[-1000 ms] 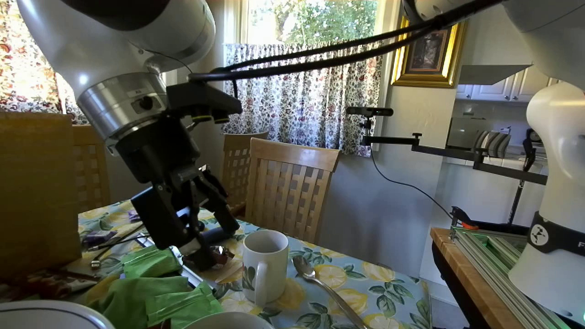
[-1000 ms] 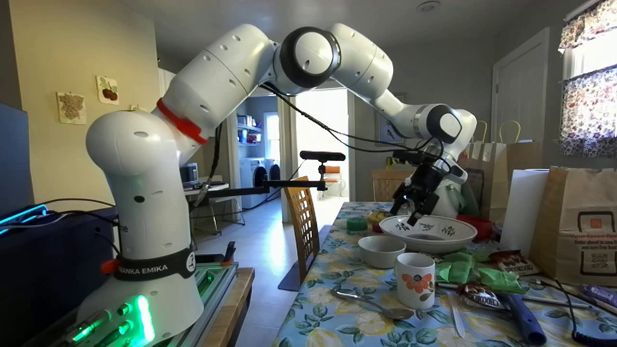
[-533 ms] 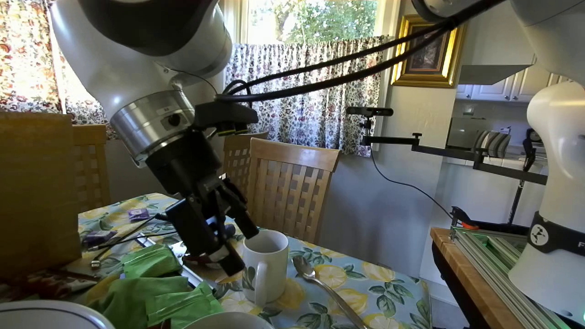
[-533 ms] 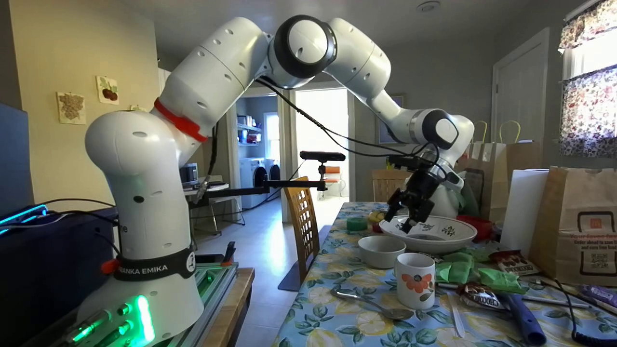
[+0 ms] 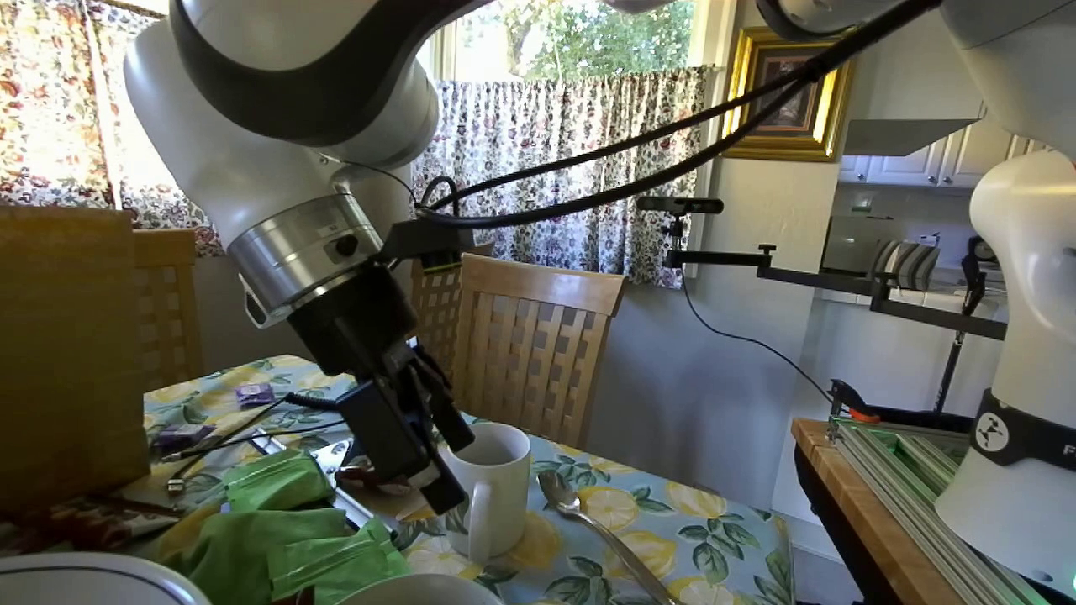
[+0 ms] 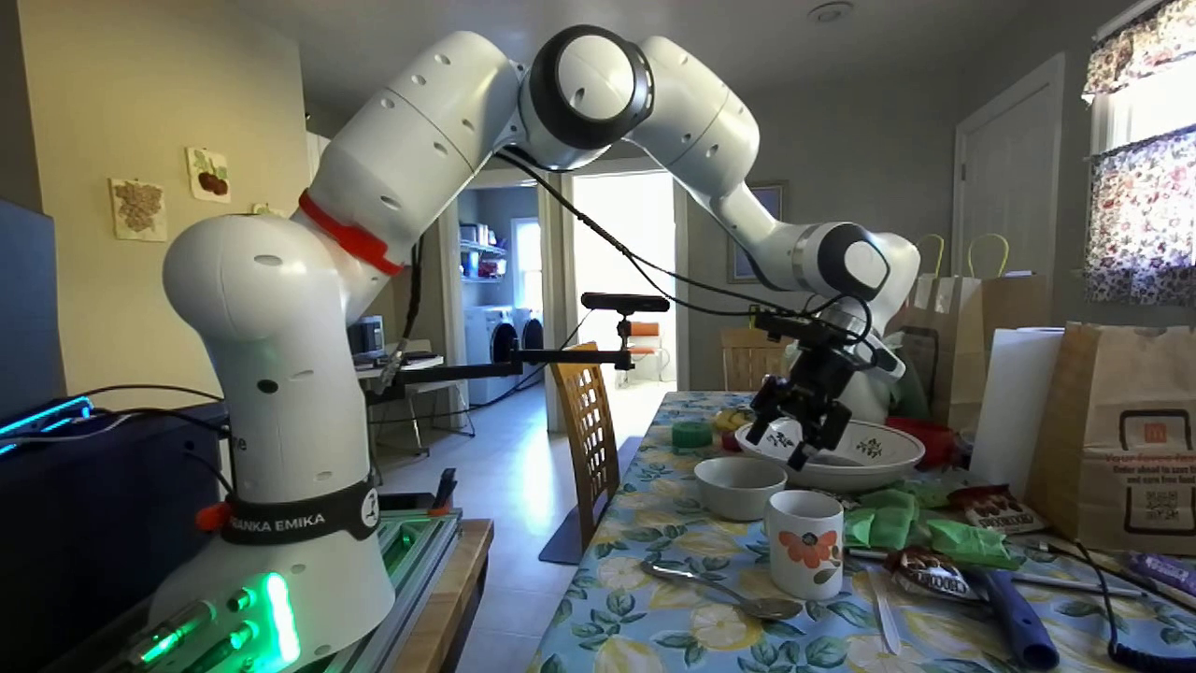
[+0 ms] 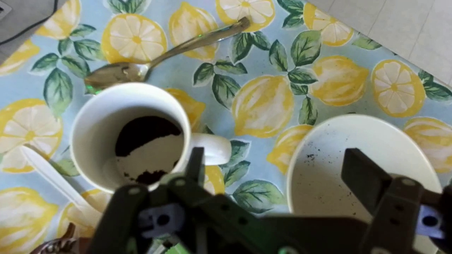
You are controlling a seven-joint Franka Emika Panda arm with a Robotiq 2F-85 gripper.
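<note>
Fingers [image 7: 363, 174] stand wide apart, released, angled down over the worktop [image 7: 261, 106]. Top of the wrist view counts as twelve. Mug [image 7: 100, 141] stands upright at nine o'clock from the gap, handle toward three; one finger overlaps the handle, contact unclear. Dark powder [image 7: 144, 132] covers part of its bottom. Small white bowl [image 7: 325, 158] sits at three, dark specks inside, partly hidden by the other finger. White plastic utensil [image 7: 58, 176] lies at the mug's eight; metal spoon [image 7: 129, 72] just past the mug, between twelve and one.

Farther out, by an exterior view's clock: brown wrapper [image 6: 934, 572] lies at the mug's three, green packets [image 6: 883, 519] between two and three, large white bowl [image 6: 841, 479] between twelve and one. Brown paper bag [image 6: 1112, 393] stands at two; patterned curtain [image 6: 1140, 206] hangs beyond, between one and two.
</note>
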